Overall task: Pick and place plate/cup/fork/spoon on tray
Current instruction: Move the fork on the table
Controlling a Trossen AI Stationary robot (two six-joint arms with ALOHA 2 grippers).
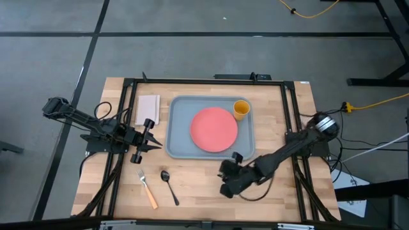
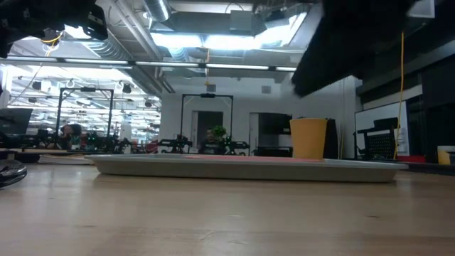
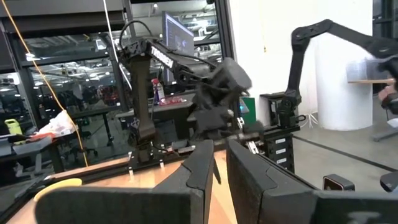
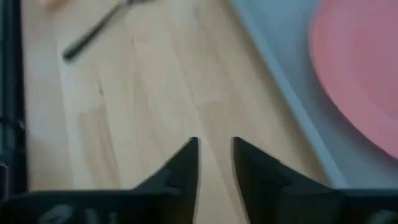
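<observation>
High view, from above: grey-blue tray in the middle of the wooden table, with the coral-red plate lying flat inside it and the yellow-orange cup upright in the tray's far right corner, just beside the plate. Near the front edge of the table, outside the tray: fork with orange handle, and close on its right the dark spoon, not touching it. Pale napkin-like pad just beside the tray's left side. Left gripper above the table just left of the tray, empty. Right gripper just in front of the tray's front right corner, right of the spoon, empty.

Low view, at table height: tray seen as a long low band, plate only a thin red line in it, cup standing above the rim at the right. Dark arm parts at the top, not clear which.

Left wrist view: own fingers almost pressed together, only a narrow slit between, holding nothing. Cup rim low at one side; other arm farther off.

Right wrist view: fingers a little apart, narrow gap, nothing between them, above bare wood. Tray edge and plate at one side, spoon handle farther off, blurred.
</observation>
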